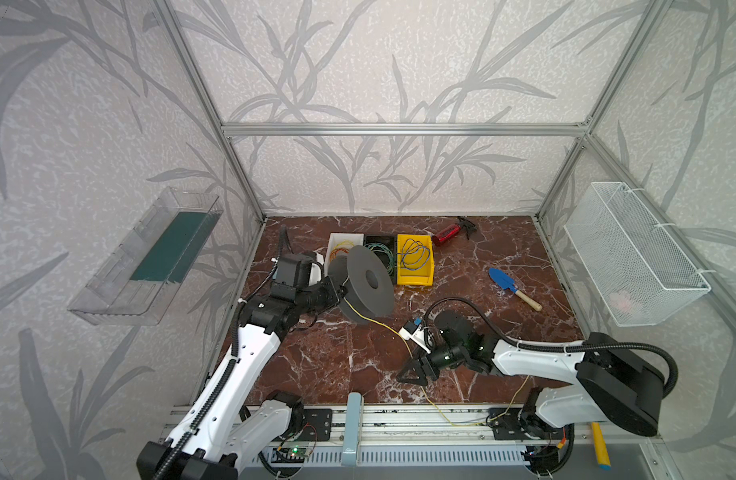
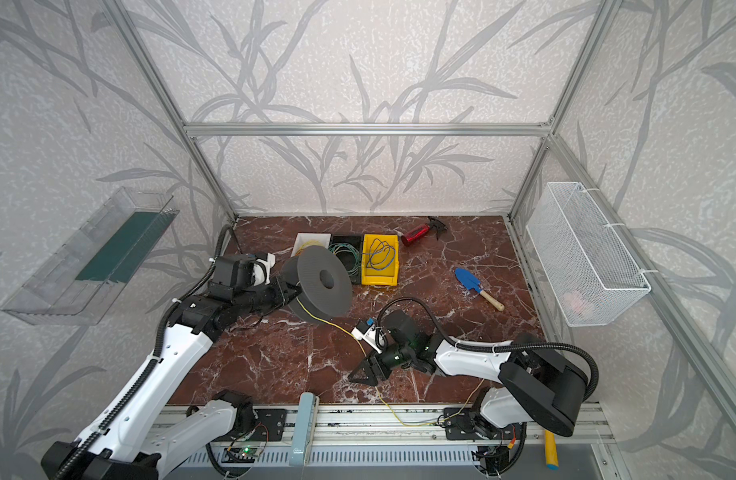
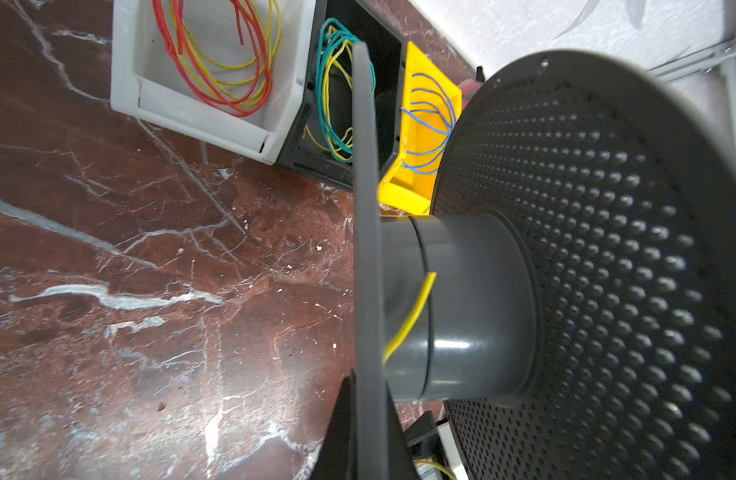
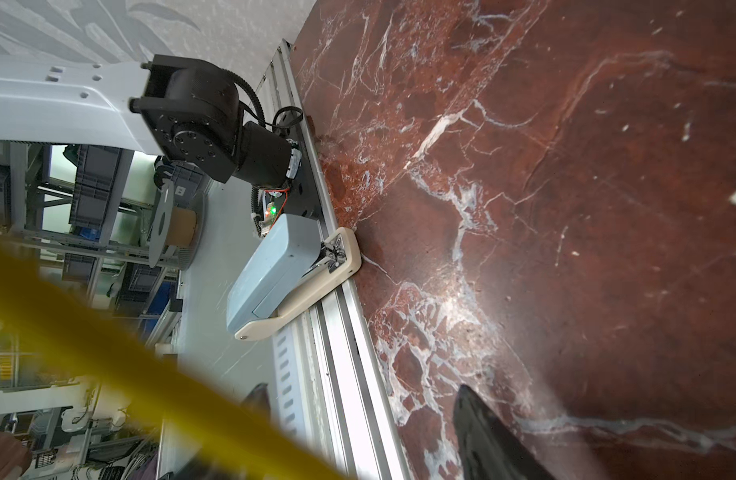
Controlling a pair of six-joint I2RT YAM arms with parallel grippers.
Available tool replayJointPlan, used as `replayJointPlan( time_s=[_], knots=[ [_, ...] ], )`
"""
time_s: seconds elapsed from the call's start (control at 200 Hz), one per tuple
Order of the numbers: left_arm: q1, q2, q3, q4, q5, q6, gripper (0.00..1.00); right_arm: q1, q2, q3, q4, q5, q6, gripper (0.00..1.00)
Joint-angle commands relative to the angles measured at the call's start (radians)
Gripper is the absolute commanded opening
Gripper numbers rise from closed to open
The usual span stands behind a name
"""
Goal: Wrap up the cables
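Note:
A thin yellow cable (image 1: 384, 326) (image 2: 337, 326) runs from a big grey spool (image 1: 358, 301) (image 2: 316, 291) across the marble floor to the front rail. Only a short end of it lies on the spool's hub (image 3: 412, 316). My left gripper (image 1: 340, 293) (image 3: 368, 399) is shut on the edge of the spool's near flange and holds the spool tilted above the floor. My right gripper (image 1: 414, 370) (image 4: 360, 390) stands open low over the floor near the front edge. The cable passes right by it, blurred and close to the lens (image 4: 108, 353). I cannot tell whether it runs between the fingers.
Behind the spool stand a white bin (image 1: 345, 237), a black bin (image 1: 379, 240) and a yellow bin (image 1: 414, 279), each with coiled wires. A red spray bottle (image 1: 451, 235) and a blue trowel (image 1: 507, 284) lie to the right. A stapler (image 1: 353, 424) sits on the front rail.

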Motion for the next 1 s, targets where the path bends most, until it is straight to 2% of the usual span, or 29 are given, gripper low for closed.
replayJointPlan(
  time_s=[0.0,0.1,0.2,0.28,0.365,0.43,0.49,0.56,0.715,0.835,1.0],
  knots=[
    [0.052,-0.026,0.056,0.095,0.123,-0.036,0.0,0.003,-0.014,-0.004,0.051,0.029,0.022,0.64],
    [0.114,-0.043,0.064,0.11,0.167,-0.061,0.0,0.0,-0.037,-0.036,0.045,0.045,0.046,0.49],
    [0.169,-0.059,0.045,0.187,0.243,-0.121,0.0,0.0,-0.055,-0.048,0.032,0.04,0.053,0.17],
    [0.201,-0.061,0.036,0.249,0.282,-0.167,0.0,0.0,-0.06,-0.04,-0.001,0.073,0.051,0.0],
    [0.237,-0.06,0.014,0.388,0.336,-0.246,0.0,-0.032,-0.056,-0.041,-0.033,0.124,0.09,0.0],
    [0.265,-0.052,0.001,0.492,0.391,-0.306,0.0,-0.089,-0.037,-0.034,-0.059,0.104,0.116,0.0],
    [0.277,-0.046,0.004,0.535,0.436,-0.312,0.0,-0.155,-0.029,-0.002,-0.142,0.086,0.121,0.0],
    [0.284,-0.057,0.027,0.473,0.463,-0.249,0.0,-0.228,-0.04,0.044,-0.254,0.072,0.115,0.0],
    [0.288,-0.135,0.069,0.245,0.445,-0.052,0.0,-0.371,-0.057,0.199,-0.57,0.127,0.07,0.0],
    [0.287,-0.208,0.043,0.131,0.456,0.062,0.0,-0.462,-0.021,0.315,-0.692,0.168,0.047,0.0],
    [0.272,-0.294,-0.016,0.079,0.556,0.122,0.0,-0.519,0.076,0.449,-0.797,0.2,-0.018,0.0]
  ],
)
